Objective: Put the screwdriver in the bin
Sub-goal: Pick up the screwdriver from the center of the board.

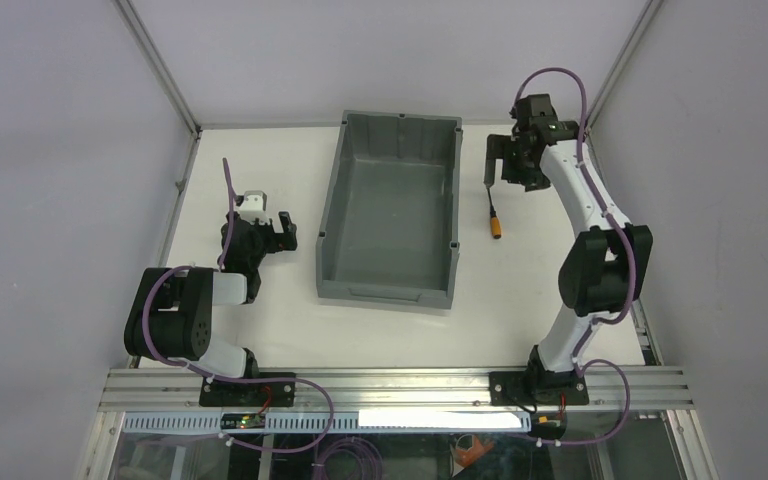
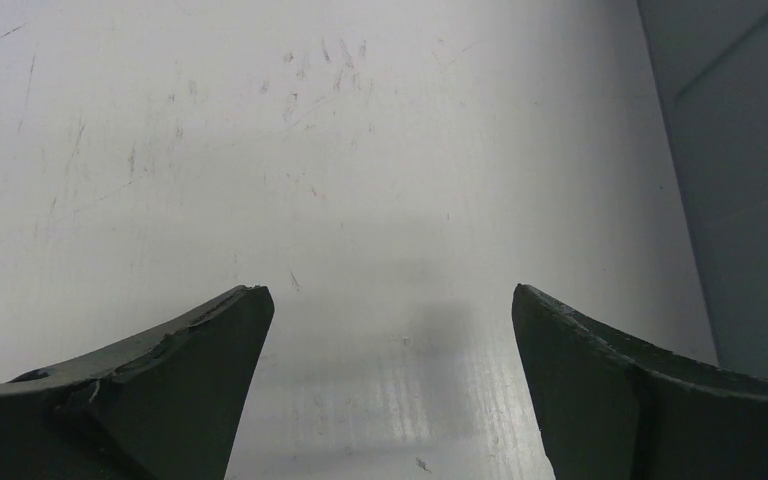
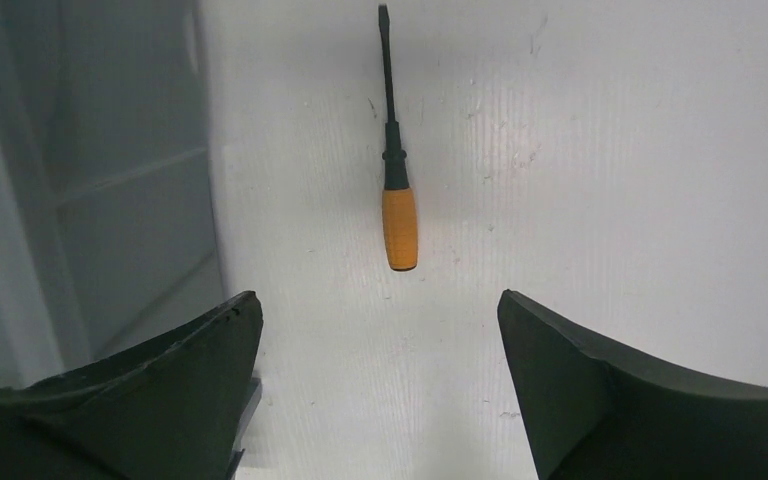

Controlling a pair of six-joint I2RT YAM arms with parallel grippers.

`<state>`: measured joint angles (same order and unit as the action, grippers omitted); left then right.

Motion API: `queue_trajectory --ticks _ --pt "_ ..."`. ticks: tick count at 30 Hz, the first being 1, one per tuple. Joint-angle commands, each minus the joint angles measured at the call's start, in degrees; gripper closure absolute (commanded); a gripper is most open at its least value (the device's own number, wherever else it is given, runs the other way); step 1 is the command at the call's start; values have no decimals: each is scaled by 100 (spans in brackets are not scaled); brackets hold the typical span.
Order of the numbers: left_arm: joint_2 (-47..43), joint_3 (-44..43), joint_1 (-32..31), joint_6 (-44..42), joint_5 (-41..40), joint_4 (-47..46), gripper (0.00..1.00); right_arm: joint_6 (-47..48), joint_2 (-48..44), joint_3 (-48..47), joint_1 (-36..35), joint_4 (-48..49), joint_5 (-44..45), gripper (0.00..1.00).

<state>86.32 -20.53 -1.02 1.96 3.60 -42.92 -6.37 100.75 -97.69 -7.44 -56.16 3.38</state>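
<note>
Small orange-handled, black-shafted screwdriver lies on the white table, just right of the dark grey rectangular plastic bin. Right gripper above it: jaws wide, empty. Left gripper: likewise. Overhead, the shaft tip is hard to distinguish.

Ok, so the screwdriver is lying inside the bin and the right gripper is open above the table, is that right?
Not quite. The screwdriver lies on the table beside the bin, on the right arm's side, as the top external view shows. The right gripper is open above the table, as you said.
</note>
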Motion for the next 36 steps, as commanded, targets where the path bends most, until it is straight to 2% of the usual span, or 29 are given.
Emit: queue_trajectory --ticks 1,10,17,36 --pt "3 -82 40 -58 141 -428 1 -82 178 273 85 441 -253 9" --pt "-4 -84 42 -64 141 -428 1 -92 770 643 130 710 -134 13" --pt "-5 -82 40 -64 141 -428 1 -81 1150 725 129 824 -85 20" --pt "-6 -82 40 -64 141 -428 1 -74 1862 681 130 874 -47 48"
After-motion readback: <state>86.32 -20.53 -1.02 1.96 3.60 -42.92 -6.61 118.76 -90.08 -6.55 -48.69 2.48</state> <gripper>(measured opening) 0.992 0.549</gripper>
